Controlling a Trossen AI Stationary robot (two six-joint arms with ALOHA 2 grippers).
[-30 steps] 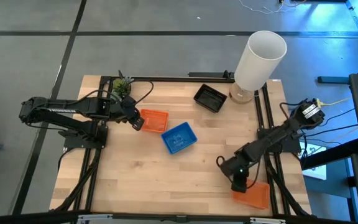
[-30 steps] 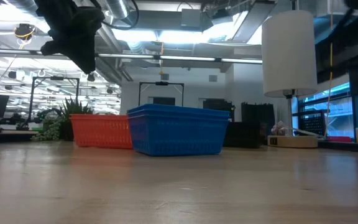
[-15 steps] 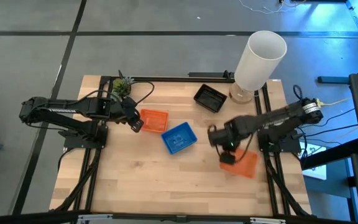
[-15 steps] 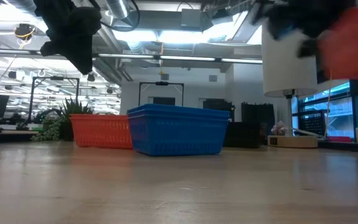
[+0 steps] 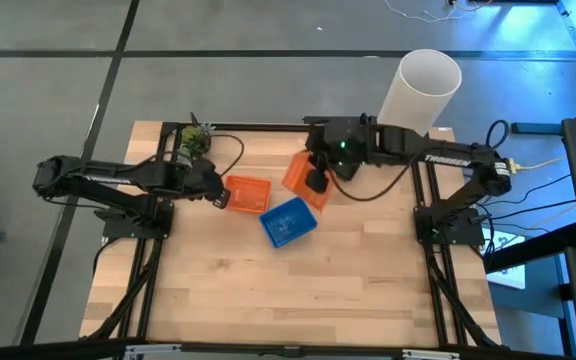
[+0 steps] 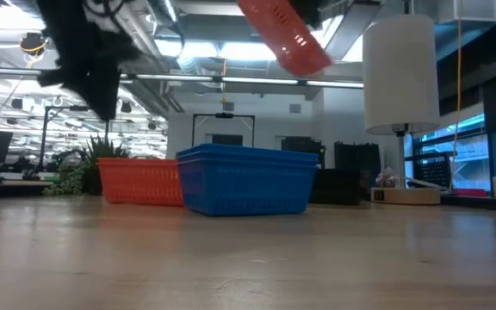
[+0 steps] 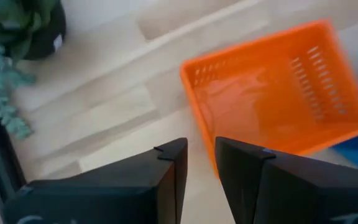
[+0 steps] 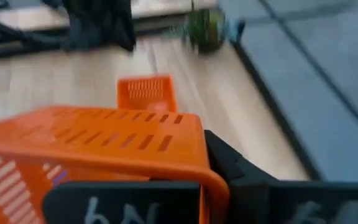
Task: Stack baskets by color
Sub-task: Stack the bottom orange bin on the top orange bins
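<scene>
One orange basket (image 5: 249, 193) rests on its bottom on the wooden table left of centre. A blue basket (image 5: 288, 221) stands just to the near right of it. My left gripper (image 5: 218, 198) hovers open with a narrow gap (image 7: 201, 162) above that orange basket's left end, touching nothing. A second orange basket (image 5: 299, 174) hangs high in the air (image 6: 284, 34), with my right gripper (image 5: 316, 180) shut on it, above the table's far middle. My right gripper holds the second orange basket by one slotted side wall at its rim (image 8: 188, 155); the gripper body hides how the fingers sit on it. The arm reaches in from the table's right, slanting down. The basket is lifted clear and tilted, one end lower.
A tall white cylinder (image 5: 420, 92) stands at the far right corner. A small green plant (image 5: 194, 140) sits at the far left corner. Black frame rails (image 5: 423, 190) run along the table's sides. The near half of the table (image 5: 288, 300) is bare wood.
My right gripper has swung from the near right corner up and toward the far left, carrying the second orange basket from table level to high above the far middle; the basket has tipped. My left gripper has sunk slightly toward the resting orange basket.
</scene>
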